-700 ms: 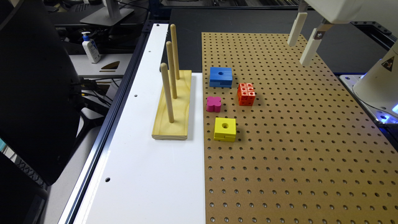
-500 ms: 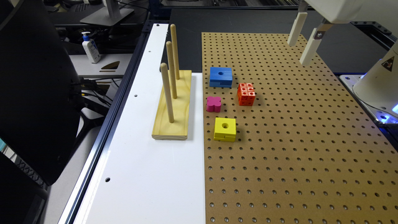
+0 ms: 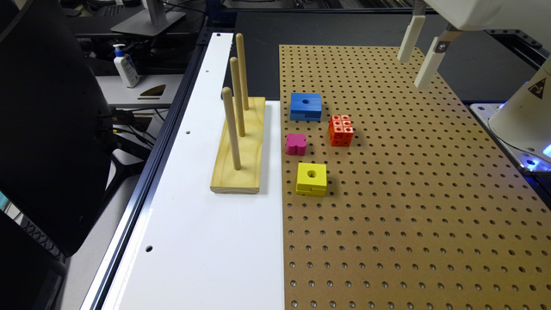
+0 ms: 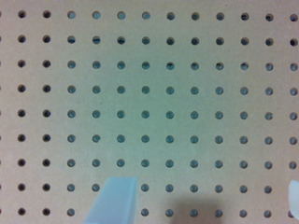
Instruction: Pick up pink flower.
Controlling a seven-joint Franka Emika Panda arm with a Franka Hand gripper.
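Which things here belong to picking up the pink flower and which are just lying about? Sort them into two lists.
Belongs to the job:
- pink flower, on the pegboard
- gripper, open, raised well apart from the blocks

Just lying about:
- blue block
- orange-red cube
- yellow block
- wooden peg stand
- lotion bottle

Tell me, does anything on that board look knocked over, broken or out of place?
Nothing stands out. The pink flower, blue block, yellow block and orange cube all sit flat, apart, undamaged on the pegboard.
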